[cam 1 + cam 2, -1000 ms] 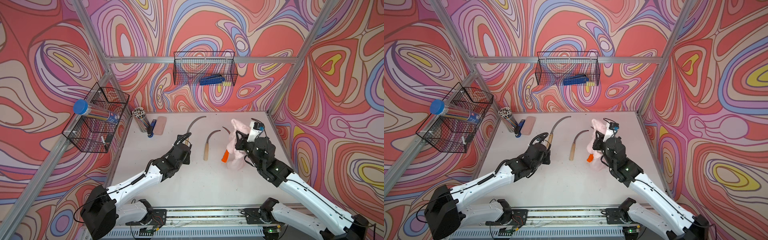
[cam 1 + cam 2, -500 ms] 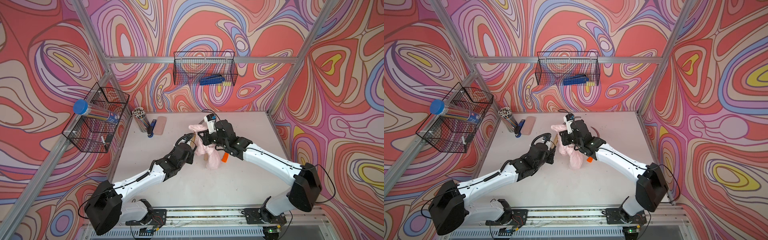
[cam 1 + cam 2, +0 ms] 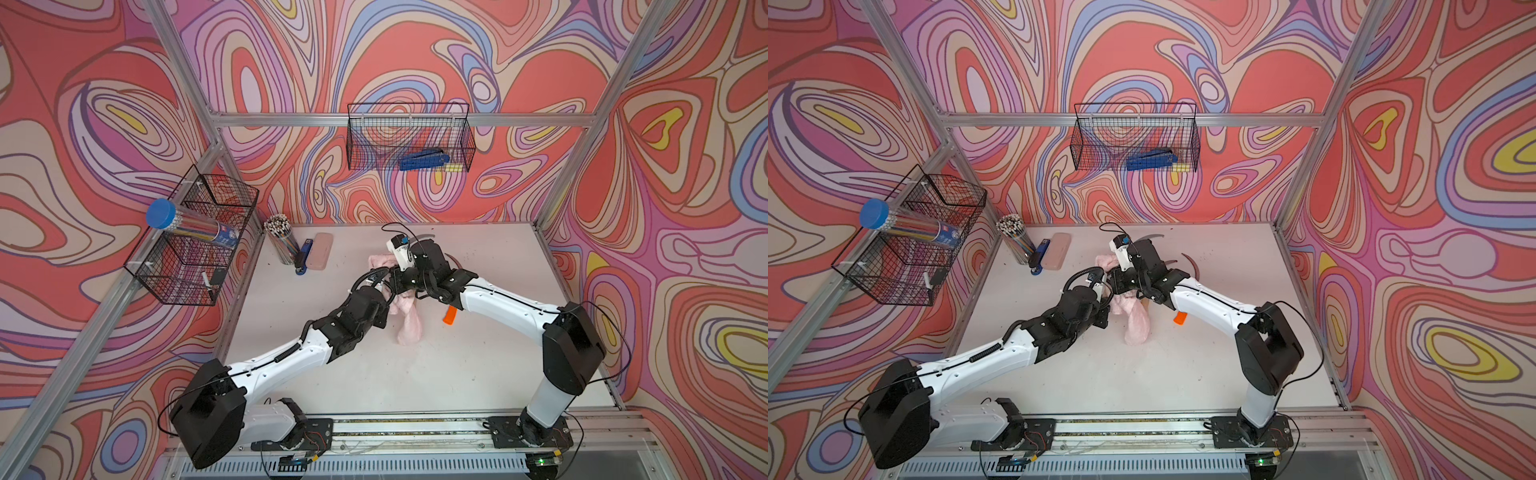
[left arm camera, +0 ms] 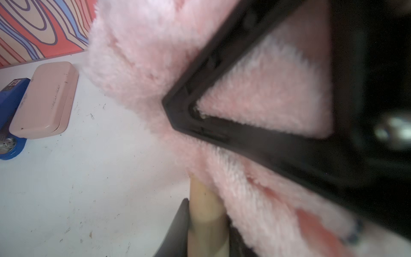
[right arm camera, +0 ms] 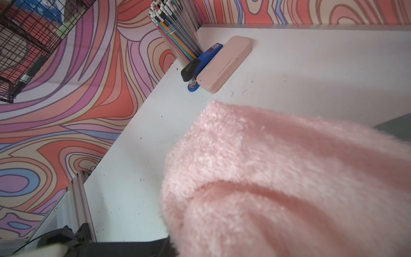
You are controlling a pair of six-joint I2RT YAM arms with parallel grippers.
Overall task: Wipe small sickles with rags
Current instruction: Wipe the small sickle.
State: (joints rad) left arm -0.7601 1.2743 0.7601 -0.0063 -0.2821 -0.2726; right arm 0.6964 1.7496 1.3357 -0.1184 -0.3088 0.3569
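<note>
My left gripper point(image 4: 206, 222) is shut on the pale wooden handle point(image 4: 205, 200) of a small sickle near the table's middle. The pink rag point(image 3: 409, 326) is draped over that sickle and hides its blade. My right gripper point(image 3: 397, 279) is shut on the rag's upper part, just beyond the left gripper point(image 3: 384, 296); its jaws are buried in the rag point(image 5: 278, 178). A dark blade tip point(image 3: 1158, 237) pokes out behind the right wrist. The orange handle point(image 3: 449, 316) of another sickle shows under the right forearm, with a curved blade point(image 3: 1194, 266) beside the arm.
At the back left of the table stand a pink case point(image 3: 320, 251), a blue stapler point(image 3: 303, 261) and a cup of pencils point(image 3: 281, 241). Wire baskets hang on the back wall point(image 3: 409, 137) and the left wall point(image 3: 195, 241).
My right arm has swung left across the table, carrying the rag from the right side onto the sickle held by my left gripper. The left gripper has barely moved.
</note>
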